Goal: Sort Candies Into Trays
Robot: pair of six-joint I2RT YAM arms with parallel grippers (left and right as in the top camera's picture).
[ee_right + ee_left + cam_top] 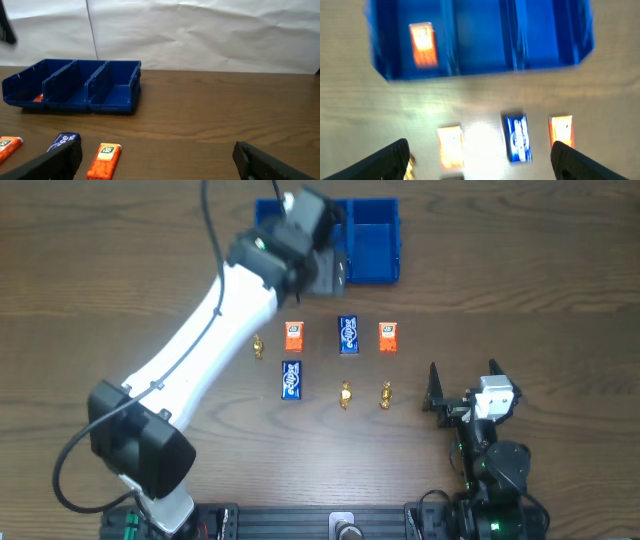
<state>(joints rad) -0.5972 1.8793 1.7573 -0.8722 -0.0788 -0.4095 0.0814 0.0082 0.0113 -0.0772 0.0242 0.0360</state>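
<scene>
1. Top view: the dark wood-grain counter (540, 300) has a blue plastic tray (375, 270) with open bins at the far edge. The candies sit in two loose rows nearer the arms.
2. Counted on the counter: two flat orange candy packs (294, 336) (388, 337), two blue candy bars (348, 335) (291, 380) and three small gold-wrapped candies (259, 347) (345, 395) (386, 394). None of them touch each other.
3. The left pincer (335, 275) is up by the tray's front wall on its white arm. The right pincer (462, 385) hovers on its own side, just beside the candies, with its fingers spread apart and nothing between them.
4. Left wrist view: the tray turns out to have three bins, and a third orange pack (422, 45) lies in one end bin, so that's three orange in all. The other two bins look bare.
5. The left pincer (480, 170) is wide apart and holds nothing. It hangs by the far row, where two orange packs, one blue bar and a gold candy show.
6. Right wrist view: the tray (115, 95) stands against a white backdrop (200, 35), with a bit of orange (37, 98) in the end bin. The right pincer (155, 170) is apart with nothing in it, facing two orange packs and a blue bar.
</scene>
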